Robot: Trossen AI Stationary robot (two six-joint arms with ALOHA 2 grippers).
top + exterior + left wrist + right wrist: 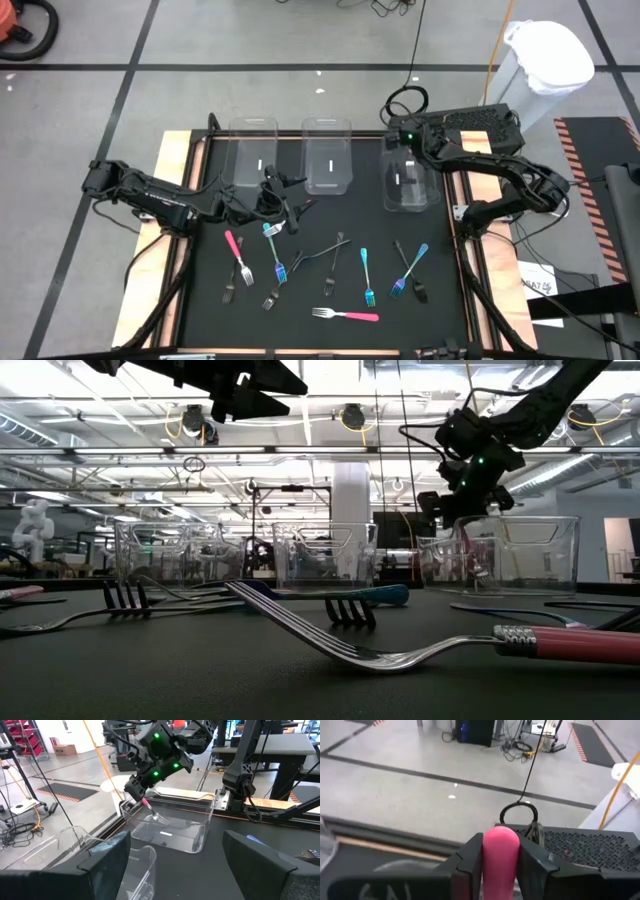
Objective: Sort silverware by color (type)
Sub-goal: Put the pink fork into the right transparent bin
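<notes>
Your right gripper (500, 865) is clamped on a pink-handled fork (152, 812): the right wrist view shows the rounded, smooth pink handle end pinched between the two dark fingers (467, 860). From the left wrist view, you can see the fork hanging over the open top of the right-hand clear bin (172, 832), handle up in the gripper and silver tines angled down into the bin. In the high view the gripper itself hides the fork.

Your left gripper (272, 200) hovers with its fingers spread wide and nothing between them, above the black mat (440, 310), near the left clear bin (250, 150) and the middle clear bin (328, 152).

The remaining forks lie scattered flat on the mat, long axes in mixed directions: another pink fork (345, 315) lies crosswise near the front edge, a teal-handled fork (366, 275) points toward the front, and dark grey forks (332, 270) lie among them, hard to separate from the mat.
</notes>
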